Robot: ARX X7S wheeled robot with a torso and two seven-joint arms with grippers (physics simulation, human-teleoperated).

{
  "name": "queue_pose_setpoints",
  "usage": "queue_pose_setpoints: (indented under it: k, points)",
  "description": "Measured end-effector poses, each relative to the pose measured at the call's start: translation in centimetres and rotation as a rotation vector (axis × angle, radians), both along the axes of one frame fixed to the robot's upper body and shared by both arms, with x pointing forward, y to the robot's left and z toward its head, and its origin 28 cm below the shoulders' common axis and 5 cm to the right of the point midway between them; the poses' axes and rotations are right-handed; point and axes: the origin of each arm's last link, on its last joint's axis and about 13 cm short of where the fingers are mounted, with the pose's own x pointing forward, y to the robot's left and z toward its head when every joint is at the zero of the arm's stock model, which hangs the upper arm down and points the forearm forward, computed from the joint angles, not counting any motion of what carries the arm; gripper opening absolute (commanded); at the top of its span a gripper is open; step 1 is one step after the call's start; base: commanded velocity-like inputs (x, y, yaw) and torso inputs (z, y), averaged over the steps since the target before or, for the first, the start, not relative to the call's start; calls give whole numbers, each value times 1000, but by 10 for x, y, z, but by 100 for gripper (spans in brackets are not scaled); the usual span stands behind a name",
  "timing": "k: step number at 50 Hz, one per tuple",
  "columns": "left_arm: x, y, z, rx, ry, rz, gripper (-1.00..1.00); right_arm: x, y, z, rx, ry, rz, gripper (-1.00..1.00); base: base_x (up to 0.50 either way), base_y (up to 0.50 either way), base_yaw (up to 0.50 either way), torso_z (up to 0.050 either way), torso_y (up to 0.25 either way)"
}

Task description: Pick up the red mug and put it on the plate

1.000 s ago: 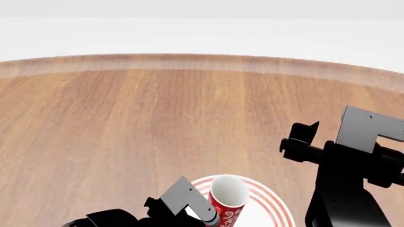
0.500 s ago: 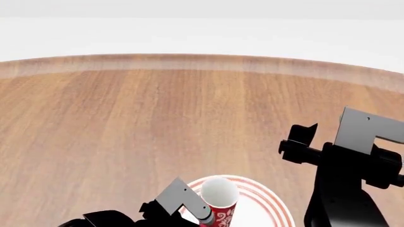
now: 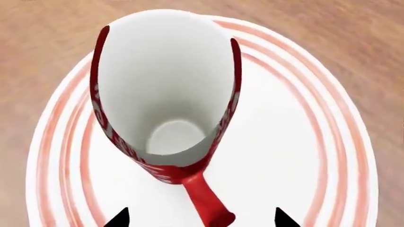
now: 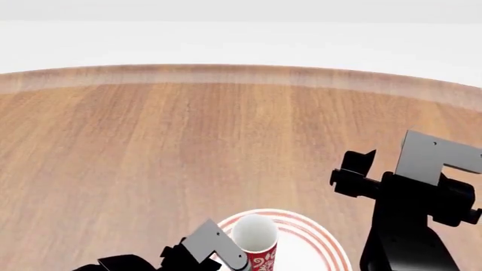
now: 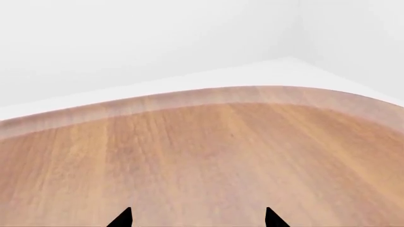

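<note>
Change: red mug (image 4: 254, 240) seen lowered toward plate (image 4: 320, 243) over the last second.
Left gripper (image 3: 198, 218): tips spread either side of handle.
Right gripper (image 5: 197, 218): parted, nothing held.
Meaning: placement judged nearly done.

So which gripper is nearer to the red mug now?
Left. The left gripper is right at the red mug handle; the right gripper faces bare table, away from it.

Wooden surface (image 4: 188, 147), warm brown grain running front to back, paler band along curved far edge. Beyond edge, plain white floor (image 4: 241, 42). White walls meeting in corner (image 5: 296, 28) behind surface on right-hand side.
</note>
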Motion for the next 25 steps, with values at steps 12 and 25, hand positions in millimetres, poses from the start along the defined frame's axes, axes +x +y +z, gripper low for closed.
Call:
queue_pose_setpoints:
  k: [12, 25]
  points:
    - [-5, 6, 4, 52, -55, -70, 100, 2, 2, -2, -4, 8, 2, 100, 0, 0, 0, 0, 0]
    - [-38, 31, 31, 117, -151, -104, 100, 2, 4, -1, -9, 13, 5, 100, 0, 0, 0, 0, 0]
